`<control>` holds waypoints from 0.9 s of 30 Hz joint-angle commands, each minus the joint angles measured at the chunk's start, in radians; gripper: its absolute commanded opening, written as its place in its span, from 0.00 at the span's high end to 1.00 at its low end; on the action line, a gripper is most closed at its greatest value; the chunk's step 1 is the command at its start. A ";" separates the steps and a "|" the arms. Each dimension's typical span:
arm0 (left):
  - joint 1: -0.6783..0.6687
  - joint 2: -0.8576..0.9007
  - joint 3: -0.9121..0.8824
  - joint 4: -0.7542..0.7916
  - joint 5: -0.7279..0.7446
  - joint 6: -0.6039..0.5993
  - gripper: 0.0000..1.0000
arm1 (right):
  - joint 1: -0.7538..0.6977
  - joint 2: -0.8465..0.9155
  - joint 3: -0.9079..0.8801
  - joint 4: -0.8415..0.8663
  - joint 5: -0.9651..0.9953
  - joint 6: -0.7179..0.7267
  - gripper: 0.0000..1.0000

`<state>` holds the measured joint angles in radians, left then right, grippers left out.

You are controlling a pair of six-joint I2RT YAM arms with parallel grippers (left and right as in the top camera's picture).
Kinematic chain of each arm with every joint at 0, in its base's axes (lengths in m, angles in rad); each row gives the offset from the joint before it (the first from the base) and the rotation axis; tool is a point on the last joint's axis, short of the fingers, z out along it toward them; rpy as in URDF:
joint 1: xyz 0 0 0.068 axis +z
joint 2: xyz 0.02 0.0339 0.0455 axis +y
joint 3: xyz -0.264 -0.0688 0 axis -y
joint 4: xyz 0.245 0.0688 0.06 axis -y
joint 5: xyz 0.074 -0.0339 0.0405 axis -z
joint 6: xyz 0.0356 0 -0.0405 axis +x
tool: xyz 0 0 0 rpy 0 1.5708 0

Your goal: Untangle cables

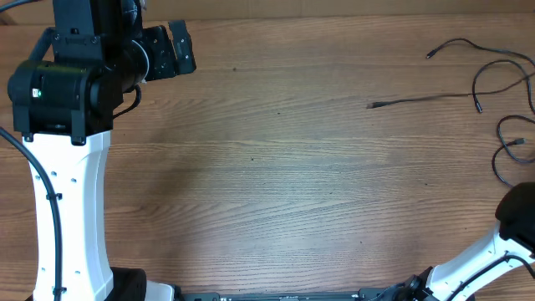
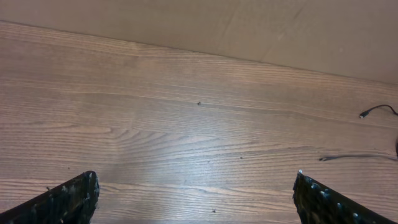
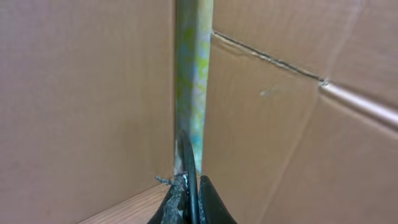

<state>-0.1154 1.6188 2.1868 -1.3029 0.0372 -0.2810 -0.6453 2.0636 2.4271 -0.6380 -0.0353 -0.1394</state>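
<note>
Several thin black cables [image 1: 493, 79] lie loosely looped at the table's far right. One straight cable [image 1: 418, 99] reaches left, ending in a plug tip. Their ends also show at the right edge of the left wrist view, a plug tip [image 2: 365, 114] and a strand [image 2: 348, 157]. My left gripper [image 1: 178, 50] hovers at the far left back, far from the cables. There my left gripper [image 2: 196, 177] stands open over bare wood. My right gripper [image 3: 189, 183] is shut on a black cable [image 3: 186, 165] that runs up between its jaws. It is out of the overhead view.
Cardboard walls [image 3: 87, 106] stand close in front of the right gripper, with a taped corner seam [image 3: 193, 68]. A cardboard wall [image 2: 280, 28] also borders the back of the wooden table [image 1: 276, 176]. The right arm's white link [image 1: 481, 255] sits at the bottom right.
</note>
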 commanded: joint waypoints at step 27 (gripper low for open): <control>0.004 0.046 0.014 -0.036 0.042 0.019 0.00 | 0.004 0.291 0.020 -0.299 -0.151 0.012 0.38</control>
<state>-0.1154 1.6630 2.1868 -1.3380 0.0715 -0.2810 -0.6453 2.3447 2.4290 -0.9394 -0.1558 -0.1360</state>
